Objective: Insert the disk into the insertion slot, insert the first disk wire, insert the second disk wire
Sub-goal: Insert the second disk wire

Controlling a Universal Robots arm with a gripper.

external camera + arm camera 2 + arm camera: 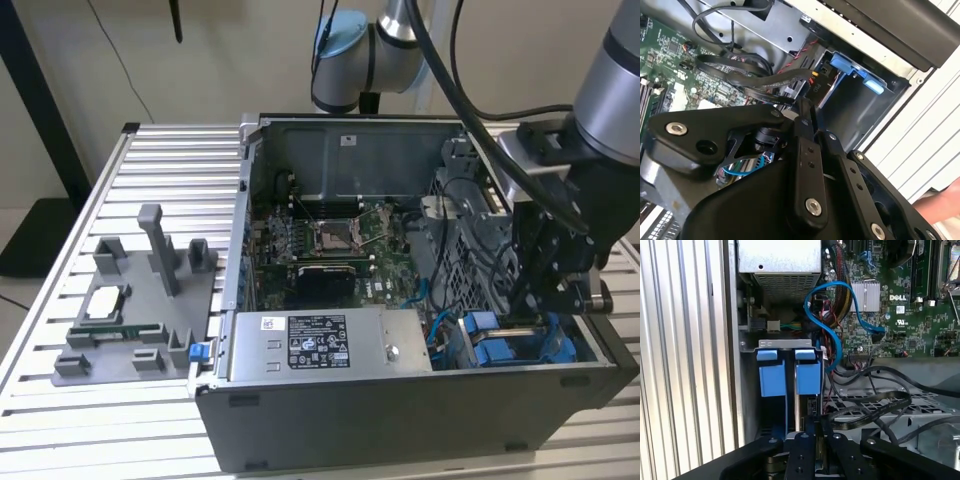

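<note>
hand (812,432) fingertips hidden behind its own body, arm (620,80) cropped

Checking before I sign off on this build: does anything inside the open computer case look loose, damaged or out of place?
Nothing looks damaged. One loose end stands out: the blue cable loops freely above the blue drive carriers in the first wrist view. The end effector sits low by the drive cage, among slack black cables.

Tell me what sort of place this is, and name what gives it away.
Probably a robotics lab or test bench for computer assembly. An open computer case with its motherboard exposed sits on a slatted aluminium table, a grey fixture tray of parts lies beside it, and a robot arm's gripper reaches into the case.
</note>
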